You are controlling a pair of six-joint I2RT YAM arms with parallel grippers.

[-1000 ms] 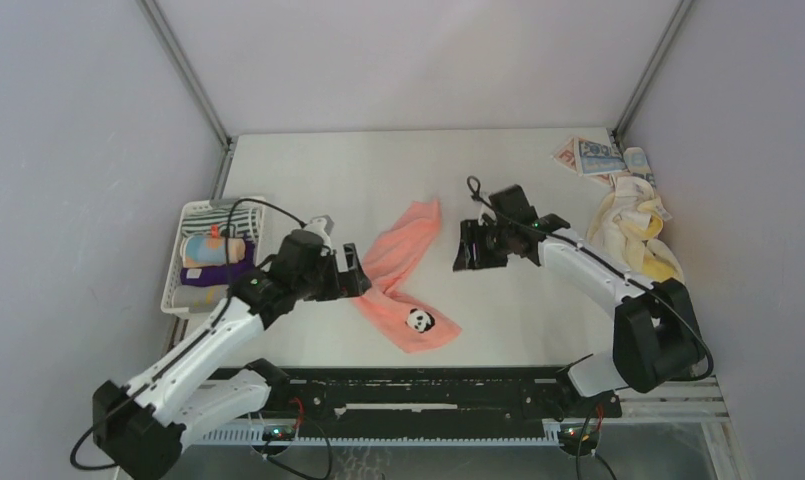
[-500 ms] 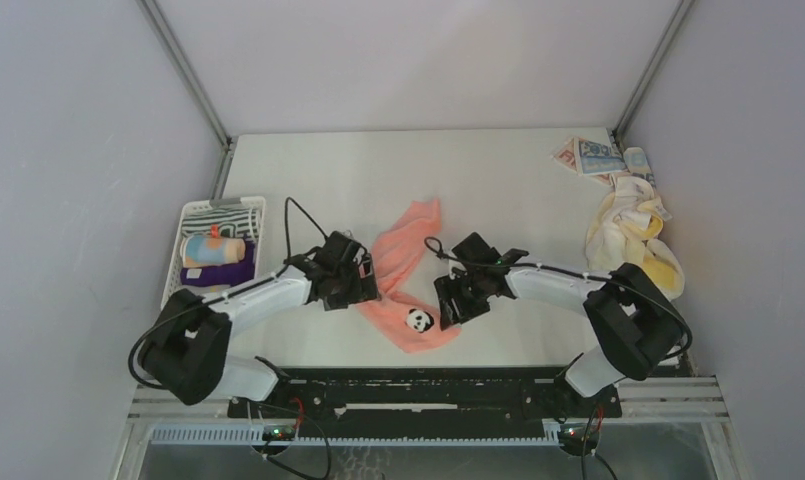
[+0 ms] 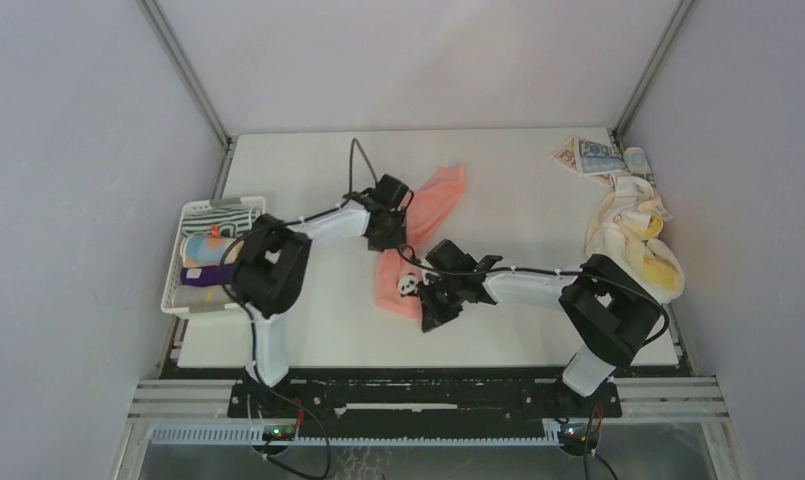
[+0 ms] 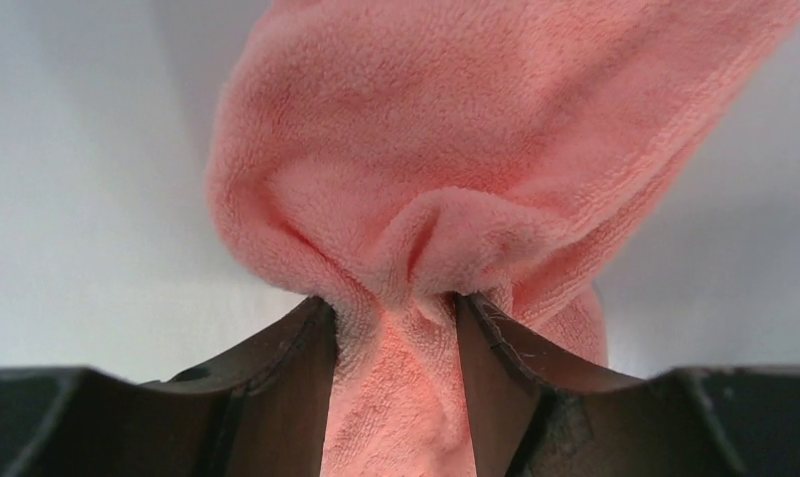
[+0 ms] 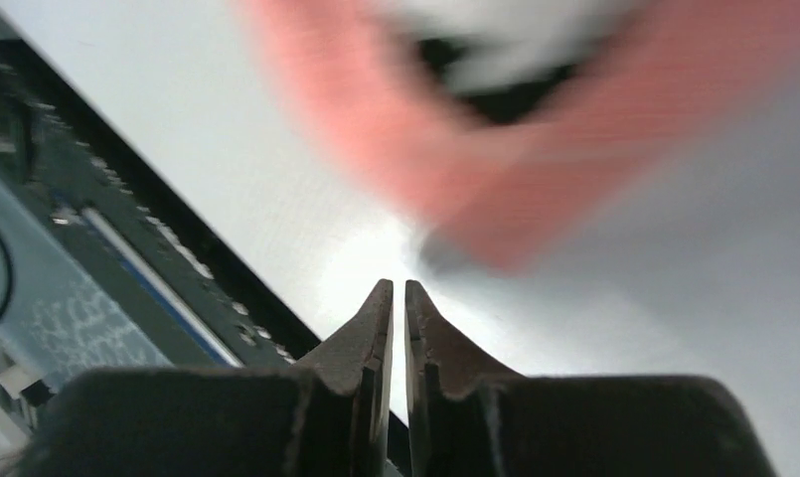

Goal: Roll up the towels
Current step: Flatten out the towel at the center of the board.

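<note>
On table [image 3: 518,180], salmon towel [image 4: 455,149] pinched in left end effector [image 4: 394,303], right end effector [image 5: 397,290] closed

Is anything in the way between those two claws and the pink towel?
Nothing visible. The left gripper pinches the pink towel between its fingers. The right gripper, shut and empty, sits just short of the towel's panda patch, only bare table and the towel's pink edge between.

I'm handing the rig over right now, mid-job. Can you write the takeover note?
Left gripper: half open around a bunched fold of the pink towel.
Right gripper: shut, empty, beside that towel's panda patch.
Done: rolled towels sit in the basket.
To do: pink towel unrolled; cream-yellow towel and blue-printed towel heaped along the right edge.
</note>
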